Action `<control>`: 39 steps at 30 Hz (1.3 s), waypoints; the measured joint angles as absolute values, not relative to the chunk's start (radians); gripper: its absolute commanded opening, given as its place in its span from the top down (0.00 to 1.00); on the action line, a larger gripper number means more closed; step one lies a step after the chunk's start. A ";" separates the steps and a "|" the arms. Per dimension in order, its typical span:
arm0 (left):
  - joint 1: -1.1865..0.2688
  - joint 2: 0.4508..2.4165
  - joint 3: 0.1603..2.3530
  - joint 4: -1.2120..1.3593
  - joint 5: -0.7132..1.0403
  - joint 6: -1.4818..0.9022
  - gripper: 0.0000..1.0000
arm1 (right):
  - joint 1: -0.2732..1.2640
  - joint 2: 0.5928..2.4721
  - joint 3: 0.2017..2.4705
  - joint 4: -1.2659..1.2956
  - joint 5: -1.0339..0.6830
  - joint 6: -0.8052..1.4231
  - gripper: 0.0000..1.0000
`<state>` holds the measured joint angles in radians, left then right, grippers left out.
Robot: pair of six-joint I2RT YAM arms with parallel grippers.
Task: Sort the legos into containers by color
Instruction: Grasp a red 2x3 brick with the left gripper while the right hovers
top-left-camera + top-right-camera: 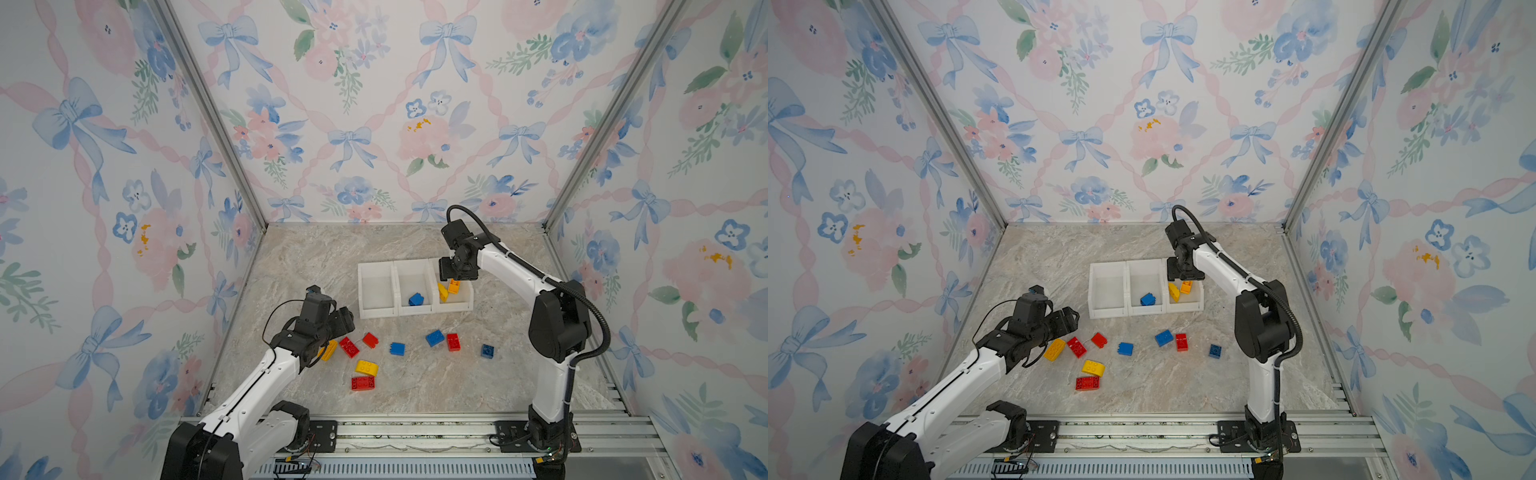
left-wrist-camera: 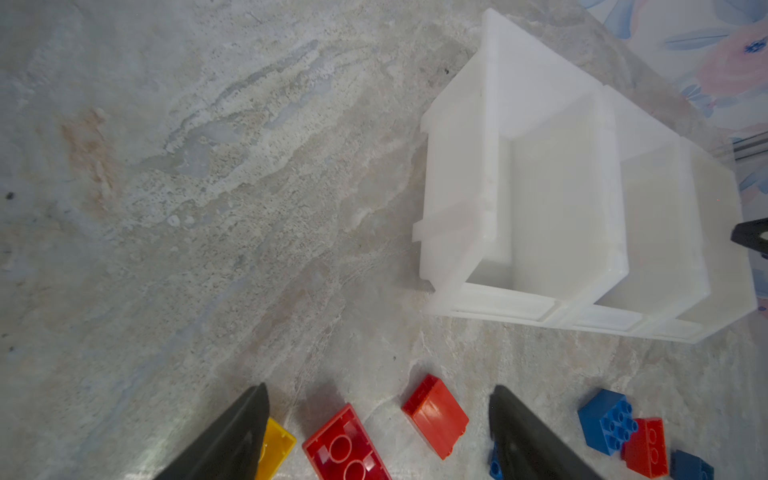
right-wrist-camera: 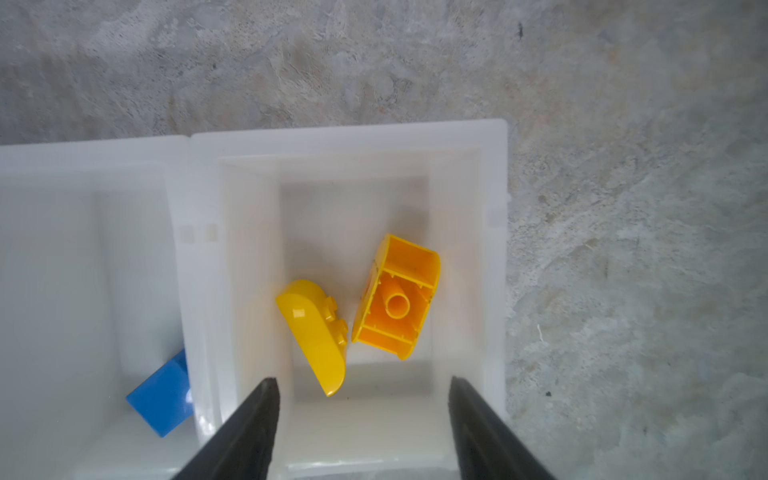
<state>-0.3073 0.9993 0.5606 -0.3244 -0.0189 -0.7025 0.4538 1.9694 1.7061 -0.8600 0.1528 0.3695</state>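
Left tool (image 2: 378, 388): jaws wide, gripping nothing, positioned above the bench (image 2: 166, 208) near two red bricks (image 2: 436, 415). Loose legos (image 1: 397, 348) in red, blue and yellow lie on the bench in front of the containers (image 1: 415, 311). Middle bin (image 1: 413, 269): one blue brick (image 1: 415, 299). Right bin (image 3: 353, 141): two yellow bricks (image 3: 311, 332), just beside each other; the darker one shows its hollow underside. Right tool (image 3: 362, 380): jaws wide, gripping nothing, above the right bin.

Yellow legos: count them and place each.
4. Two in the rightmost bin: curved piece, upturned piece. Two on the table: slab beside the left arm, rounded brick nearby. Arms may hide more.
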 measured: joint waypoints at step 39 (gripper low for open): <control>-0.517 1.283 0.638 -0.523 -0.109 -0.993 0.37 | 0.403 1.769 1.499 -0.886 0.029 0.351 0.25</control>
